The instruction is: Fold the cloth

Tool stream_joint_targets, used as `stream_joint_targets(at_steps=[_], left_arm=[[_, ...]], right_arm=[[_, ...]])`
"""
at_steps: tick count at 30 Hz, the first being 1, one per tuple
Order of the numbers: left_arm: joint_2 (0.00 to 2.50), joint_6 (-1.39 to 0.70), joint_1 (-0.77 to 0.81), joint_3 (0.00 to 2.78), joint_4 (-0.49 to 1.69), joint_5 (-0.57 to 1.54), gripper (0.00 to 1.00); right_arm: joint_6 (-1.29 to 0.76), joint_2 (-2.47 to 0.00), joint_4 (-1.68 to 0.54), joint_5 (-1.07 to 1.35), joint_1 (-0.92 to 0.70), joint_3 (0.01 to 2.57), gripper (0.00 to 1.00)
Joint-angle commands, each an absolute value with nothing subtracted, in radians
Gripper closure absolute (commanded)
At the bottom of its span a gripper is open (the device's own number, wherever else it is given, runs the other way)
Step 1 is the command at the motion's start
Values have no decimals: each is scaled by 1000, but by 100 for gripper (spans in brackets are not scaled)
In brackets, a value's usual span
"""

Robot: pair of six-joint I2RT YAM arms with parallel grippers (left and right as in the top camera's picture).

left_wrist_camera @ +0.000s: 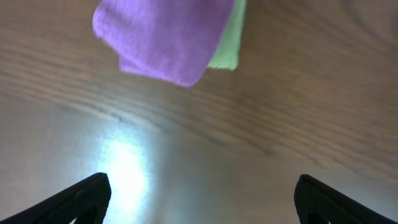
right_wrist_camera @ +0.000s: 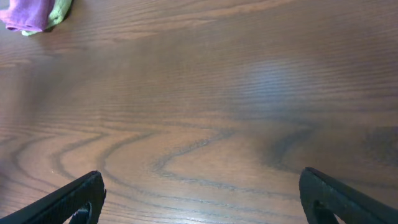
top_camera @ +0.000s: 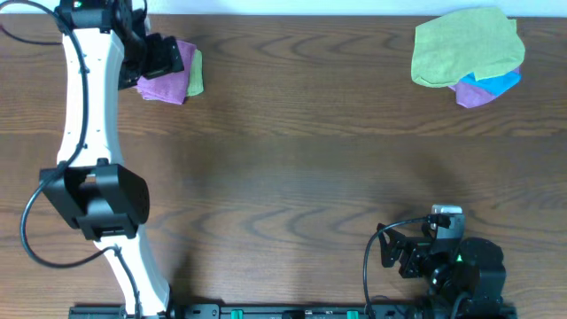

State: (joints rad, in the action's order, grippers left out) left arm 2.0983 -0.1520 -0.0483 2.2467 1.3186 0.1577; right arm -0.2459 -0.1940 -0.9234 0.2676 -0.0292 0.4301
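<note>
Overhead view of a dark wood-grain table (top_camera: 292, 159) with two robot arms. The cloth (top_camera: 164, 86), a light purple terry washcloth, lies bunched in a small thick bundle at the far left corner, close to the table's back edge. A lime-green cloth (top_camera: 196, 75) touches its right side; the left wrist view suggests the green one is partly tucked beneath the purple, though the blur makes that uncertain. The left gripper (left_wrist_camera: 202, 186) hovers high above the bundle with its jaws spread wide, grasping nothing. The right gripper (right_wrist_camera: 200, 186) is parked at the near right edge, well apart from the cloth, jaws also released and empty. At the far right sits a separate pile: another lime-green cloth (top_camera: 461, 44) over a blue cloth (top_camera: 503, 82) and a purple corner (top_camera: 476, 96).

Risks from here: wide jaws closing on the bundle could pinch the green cloth along with the purple and drag both. Gripping several bunched layers instead of a single edge would stop the cloth from spreading flat. Being so near the back edge, a push could slide it off the table. With the right arm far away, a one-handed pull may twist the fabric
</note>
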Motion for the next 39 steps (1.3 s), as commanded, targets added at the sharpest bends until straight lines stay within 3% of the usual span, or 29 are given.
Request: stream_joint_targets(at_steps=[1,19,39], left_arm=[[2001,-134,-20,2219,1288,127,5],[1253,-134,1,1150,615,116,5],[427,-134,0,332,459,57,5]], right_arm=[[-257,-188,-925,258,-23,428,1],[-257,-188,-925,258,-23,428,1],[-257,-188,-925,258,-23,428,1]])
